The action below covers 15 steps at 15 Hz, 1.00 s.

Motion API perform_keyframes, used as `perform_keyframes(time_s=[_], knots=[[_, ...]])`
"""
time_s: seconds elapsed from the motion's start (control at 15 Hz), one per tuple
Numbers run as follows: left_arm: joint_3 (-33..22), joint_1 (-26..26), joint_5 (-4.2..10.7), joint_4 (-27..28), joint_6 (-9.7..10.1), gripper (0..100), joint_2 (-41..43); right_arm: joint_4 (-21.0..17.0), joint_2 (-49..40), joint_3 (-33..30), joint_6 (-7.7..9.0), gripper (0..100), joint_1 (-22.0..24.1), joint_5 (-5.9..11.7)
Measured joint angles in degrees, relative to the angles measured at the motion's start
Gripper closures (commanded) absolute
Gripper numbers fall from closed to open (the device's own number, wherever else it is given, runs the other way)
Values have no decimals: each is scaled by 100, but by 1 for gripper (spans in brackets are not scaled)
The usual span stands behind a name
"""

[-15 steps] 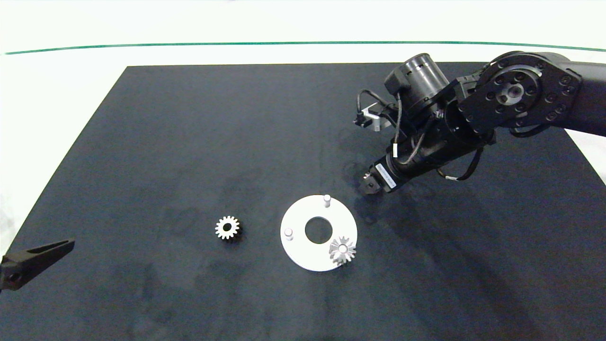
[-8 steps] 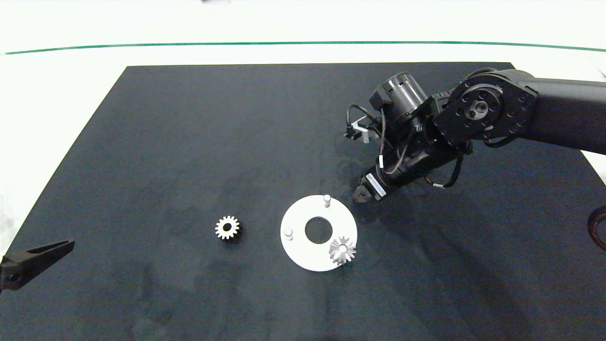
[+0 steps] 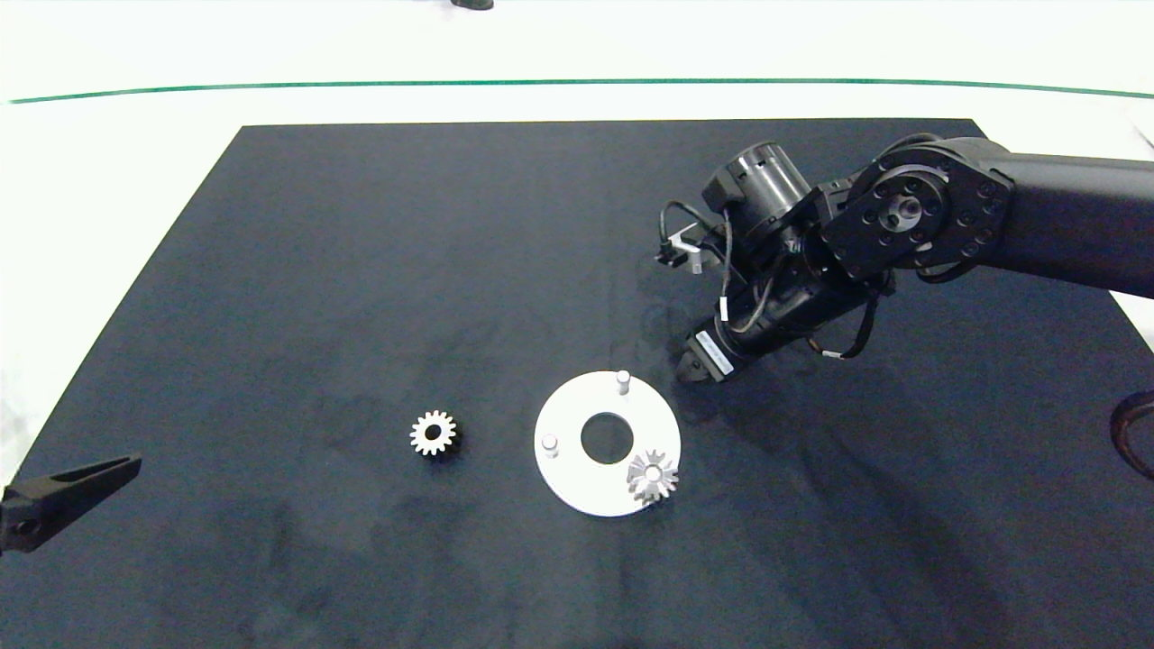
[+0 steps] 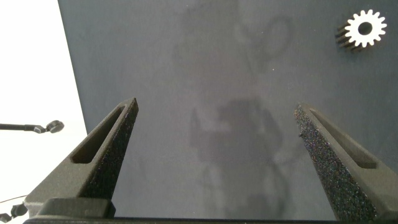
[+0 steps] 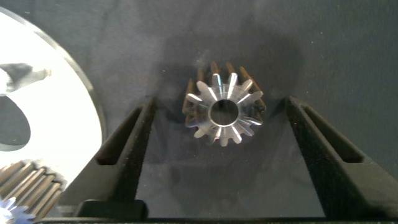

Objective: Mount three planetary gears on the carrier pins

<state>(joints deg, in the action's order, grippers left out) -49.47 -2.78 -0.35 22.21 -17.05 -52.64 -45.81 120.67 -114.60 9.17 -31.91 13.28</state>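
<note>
One gear (image 3: 651,476) already on pin of white disc (image 3: 577,478). Two pins bare: (image 3: 622,380), (image 3: 549,443).

Right gripper (image 5: 221,155) wide open around second gear (image 5: 222,112) on mat beside disc, not grabbing yet.

Third gear (image 3: 434,434) alone on mat.

Left gripper (image 4: 217,155) open, parked at mat's edge.

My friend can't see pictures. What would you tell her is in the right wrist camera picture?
A small silver gear lies flat on the dark mat, between the open fingers of the right gripper, which are not touching it. To one side is the white disc with a pin, and another gear sits on the disc.
</note>
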Motion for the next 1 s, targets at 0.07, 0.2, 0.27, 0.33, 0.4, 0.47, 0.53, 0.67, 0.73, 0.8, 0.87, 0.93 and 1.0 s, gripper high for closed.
perform_keyframes(time_s=[0.07, 0.2, 0.27, 0.33, 0.4, 0.47, 0.53, 0.67, 0.73, 0.8, 0.87, 0.93, 1.0], knots=[[0, 0, 0, 0, 2, 0, 0, 1, 16, 0, -13, 22, 0, -7], [0, 0, 2, 0, 2, 0, 2, 4, 38, 0, -24, 25, 2, -11], [0, 0, 0, -2, 0, 0, 2, 4, 41, 0, -27, 28, 6, -16], [0, 0, 2, 0, 2, 0, 5, 4, 46, -2, -33, 30, 11, -18], [-2, 0, 2, 0, 2, 0, 7, 4, 46, -2, -33, 31, 11, -16], [-2, 0, 2, 0, 2, 0, 7, 4, 46, -2, -33, 34, 11, -16], [-4, -6, 2, 0, 2, 0, 7, 4, 49, 0, -35, 36, 22, -18], [-9, -16, 0, 0, 5, 0, 9, 4, 49, 0, -35, 40, 37, -16], [-9, -17, 2, -5, 6, 0, 9, 4, 49, 0, -35, 42, 41, -18], [-11, -17, 0, -5, 6, 0, 9, 4, 49, 0, -35, 43, 48, -16], [-11, -20, 2, -2, 9, 0, 9, 4, 50, 0, -35, 46, 55, -16], [-11, -20, 2, -6, 5, 0, 9, 4, 50, 0, -30, 48, 55, -16], [-11, -20, 0, -6, 5, 0, 9, 4, 52, 0, -33, 49, 66, -13]])
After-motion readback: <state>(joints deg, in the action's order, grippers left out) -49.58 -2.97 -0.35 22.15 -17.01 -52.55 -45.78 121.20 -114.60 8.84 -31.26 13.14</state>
